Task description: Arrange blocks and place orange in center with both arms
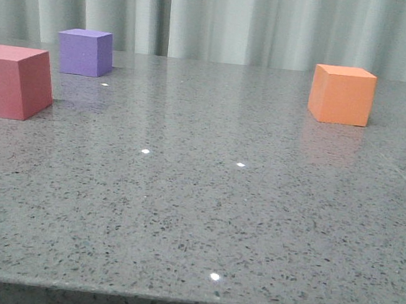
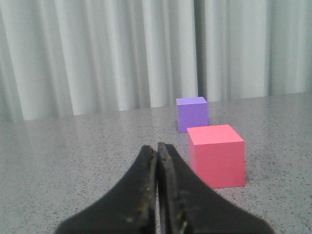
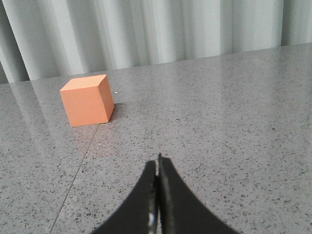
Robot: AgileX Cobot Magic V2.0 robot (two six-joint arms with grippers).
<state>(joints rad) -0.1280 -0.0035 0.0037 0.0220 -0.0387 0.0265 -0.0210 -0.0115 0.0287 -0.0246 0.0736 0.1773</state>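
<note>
- We see a grey speckled table point(image 1: 203, 217) with a pale pleated curtain point(image 1: 238, 21) hanging behind its far edge; small points of light glint on the polished top.
- We take the orange cube point(image 1: 342, 95) as our landmark: it sits upright on the right side of the table, toward the back, well apart from the other two blocks.
- Far left of the orange cube, at the front view's left edge, stands the red cube point(image 1: 13, 81), partly cut off by the frame and nearer to us than the orange one.
- Just right of the red cube and farther back, still well left of the orange cube, stands the purple cube point(image 1: 86, 52); the two are near each other but not touching.
- In the left wrist view we see the left gripper point(image 2: 158, 146) with its dark fingers pressed together and nothing between them, the red cube ahead of it and the purple cube beyond.
- In the right wrist view the right gripper point(image 3: 157, 161) also has its fingers together and empty, with the orange cube ahead of it, well apart.
</note>
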